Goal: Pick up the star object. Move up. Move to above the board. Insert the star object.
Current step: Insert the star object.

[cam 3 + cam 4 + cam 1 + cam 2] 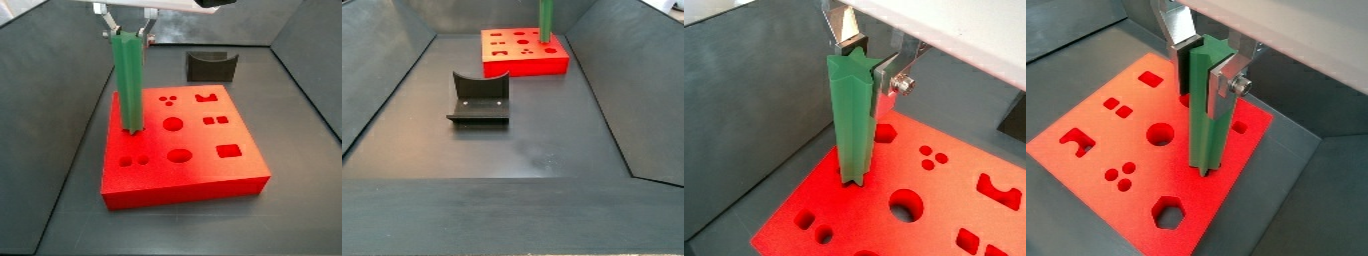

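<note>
My gripper (866, 62) is shut on the top of the star object (851, 120), a tall green star-section peg held upright. It shows the same way in the other wrist view, gripper (1207, 66) and peg (1209, 115). The peg's lower end meets the top of the red board (951, 195) near one edge, and I cannot tell how deep it sits. In a side view the gripper (127, 33) holds the peg (128, 85) over the board's (201, 165) left side. The other side view shows the peg (548, 18) on the board (529, 62) at the far end.
The board also shows in a wrist view (1106, 130) with round, square, hexagon and dot holes. The dark fixture (210, 66) stands behind the board, and shows mid-floor in the other side view (478, 98). Grey walls enclose the floor.
</note>
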### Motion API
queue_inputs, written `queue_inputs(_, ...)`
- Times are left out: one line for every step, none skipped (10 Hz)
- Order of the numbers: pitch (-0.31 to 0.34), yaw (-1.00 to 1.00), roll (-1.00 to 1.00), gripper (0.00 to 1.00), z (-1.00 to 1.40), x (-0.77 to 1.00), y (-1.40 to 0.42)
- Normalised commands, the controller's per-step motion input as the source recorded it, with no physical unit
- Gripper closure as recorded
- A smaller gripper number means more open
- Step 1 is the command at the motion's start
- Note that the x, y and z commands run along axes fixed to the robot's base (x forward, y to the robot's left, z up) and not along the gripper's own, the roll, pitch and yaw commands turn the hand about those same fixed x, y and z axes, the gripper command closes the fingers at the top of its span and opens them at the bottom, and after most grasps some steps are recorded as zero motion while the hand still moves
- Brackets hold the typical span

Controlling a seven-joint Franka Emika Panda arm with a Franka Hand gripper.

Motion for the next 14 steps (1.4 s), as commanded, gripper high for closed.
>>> queue_inputs(0.0,0.27,0.0,1.0,-0.16,0.22,0.0)
queue_inputs(0.0,0.25,0.0,1.0,-0.14,0.21,0.0)
queue_inputs(0.0,0.23,0.0,1.0,-0.13,0.13,0.0)
queue_inputs(-0.013,0.18,0.0,1.0,-0.13,0.0,0.0)
queue_inputs(-0.034,0.15,0.0,1.0,-0.14,0.0,0.0)
queue_inputs(-0.144,0.08,0.02,1.0,-0.29,-0.03,0.0)
queue_inputs(-0.387,0.0,0.13,1.0,-0.45,-0.14,-0.04)
queue_inputs(-0.45,0.0,0.12,1.0,-0.33,-0.19,-0.06)
queue_inputs(-0.481,0.0,0.12,1.0,-0.26,-0.25,-0.02)
queue_inputs(-0.414,0.0,0.12,1.0,-0.42,-0.3,0.0)
queue_inputs(-0.213,0.03,0.22,1.0,-0.68,-0.14,-0.03)
queue_inputs(0.0,0.11,0.28,1.0,-0.77,0.0,-0.2)
queue_inputs(0.134,0.17,0.21,1.0,-0.73,0.07,-0.17)
queue_inputs(0.12,0.13,0.15,1.0,-0.83,0.18,-0.06)
